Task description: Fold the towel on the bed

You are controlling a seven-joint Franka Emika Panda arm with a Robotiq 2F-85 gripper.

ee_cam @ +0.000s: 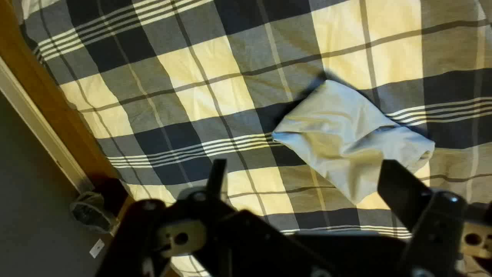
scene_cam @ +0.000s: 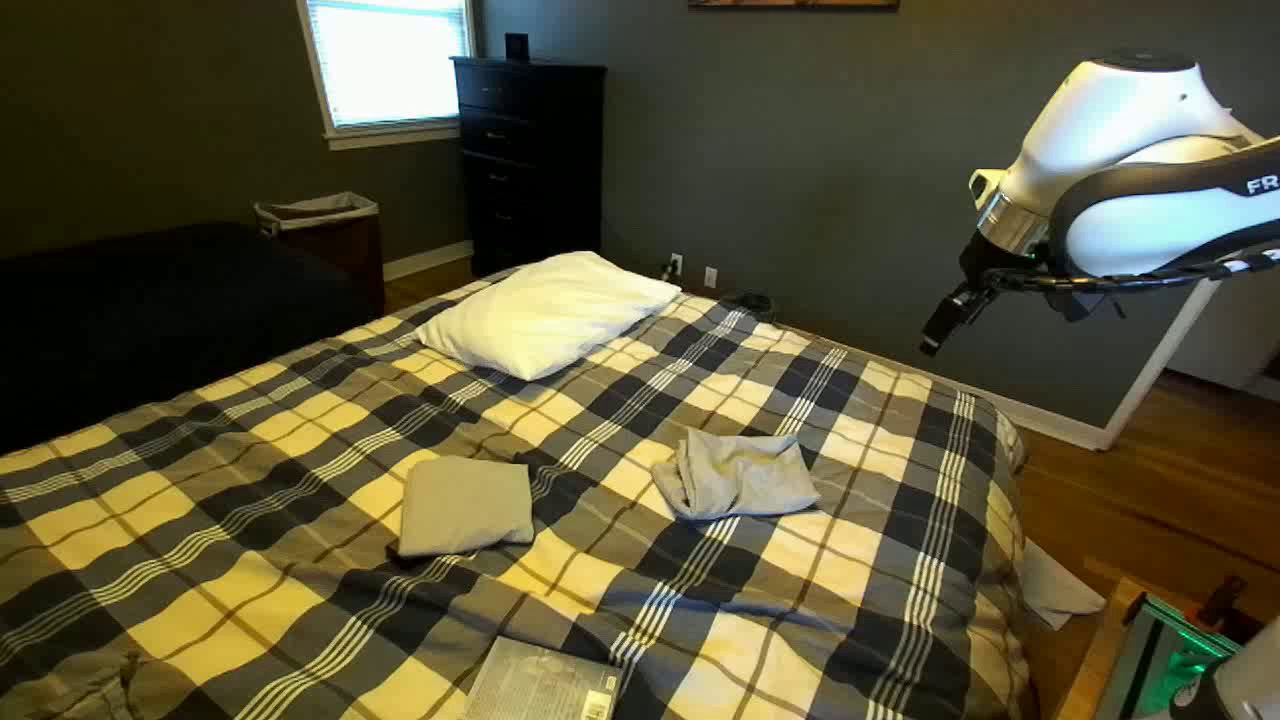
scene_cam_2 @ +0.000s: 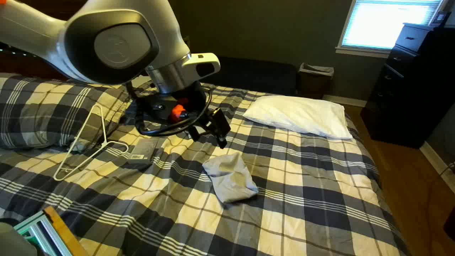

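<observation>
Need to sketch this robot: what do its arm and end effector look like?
The arm is white and rounded, with black trim, cut-off "FR" lettering, a silver collar and a dark, white-banded cable. The end effector is mostly black, with two dark fingers, tan plates with holes and a red-orange patch.

White robot arm (scene_cam_2: 122, 44), bent, wrist (scene_cam_2: 170, 76) tilted downward, black jaws spread wide
</observation>
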